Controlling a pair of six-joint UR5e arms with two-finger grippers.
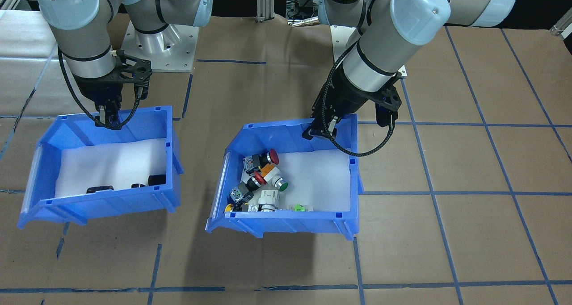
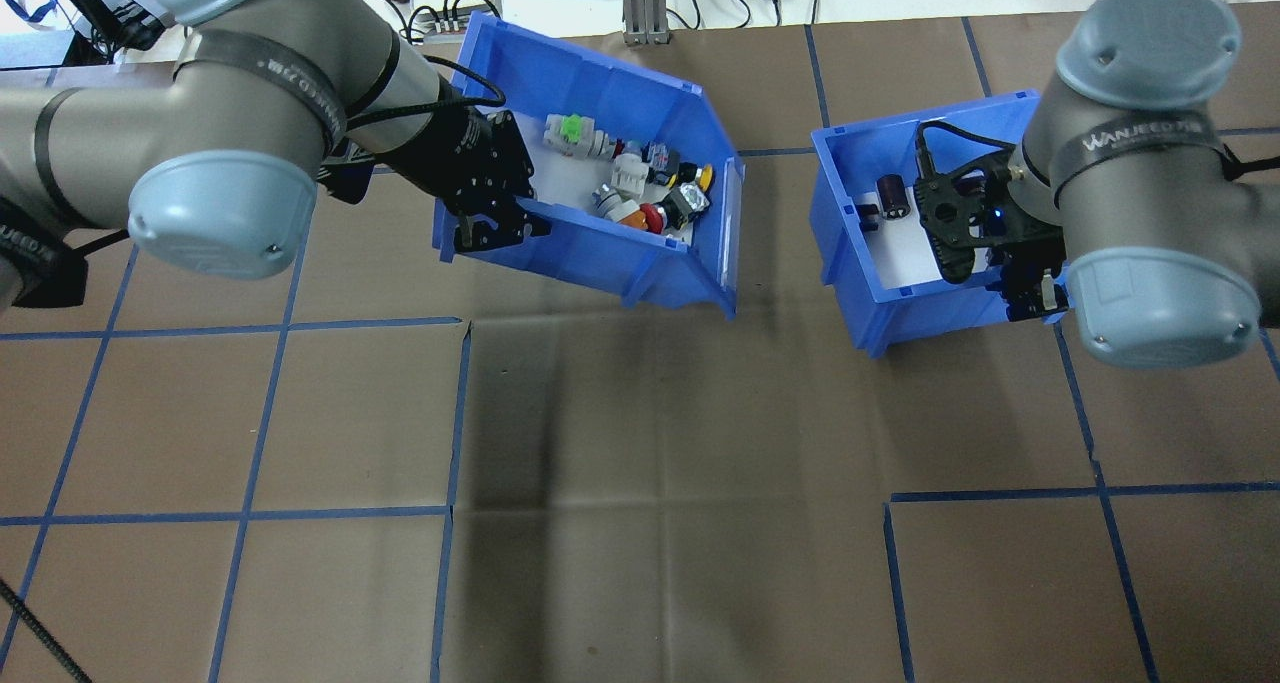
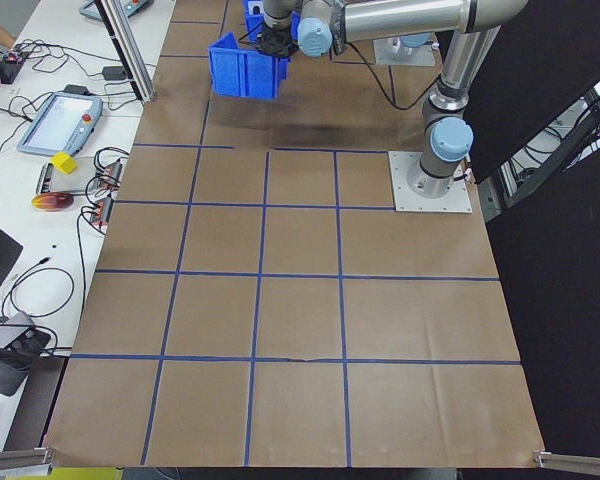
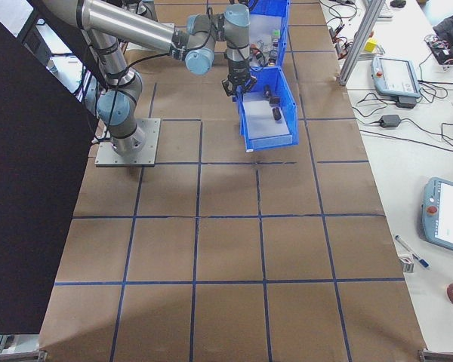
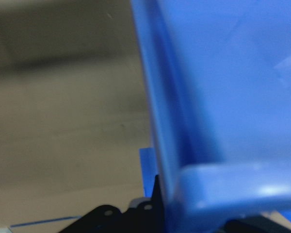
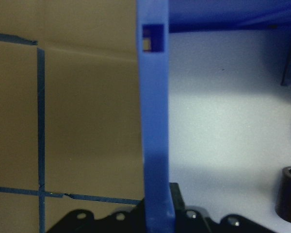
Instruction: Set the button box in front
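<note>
My left claw (image 1: 318, 128) is clamped on the back wall of the button box (image 1: 286, 180), fingers pinching the blue rim near its corner; in my left wrist view that rim (image 5: 223, 187) fills the lower right, blurred, with the claw's black base just beneath it. The box hangs tilted off the table (image 1: 447, 233), casting a dark shadow on the brown paper below. Inside it, on the white foam liner (image 1: 313, 180), the push-button switches (image 1: 261, 180) lie heaped toward one side: red caps, a green one, an orange body, a yellow one at the corner.

My right claw (image 1: 109, 115) grips the back wall of the second blue bin (image 1: 103, 166) in the same way. The right wrist view shows that wall (image 6: 155, 121) running straight up between the fingers, brown paper on one side and white liner on the other. A few small black cylinders (image 1: 129, 184) rest against the bin's low front lip, and one black cylinder (image 6: 288, 194) shows at the edge of the wrist view.

The two bins sit apart, side by side, the button box nearer the table's middle. Blue tape lines (image 1: 429, 193) grid the paper. In the overhead view both bins are at the far side of the table, close to the cables and a metal post (image 2: 635, 3) beyond its edge.
</note>
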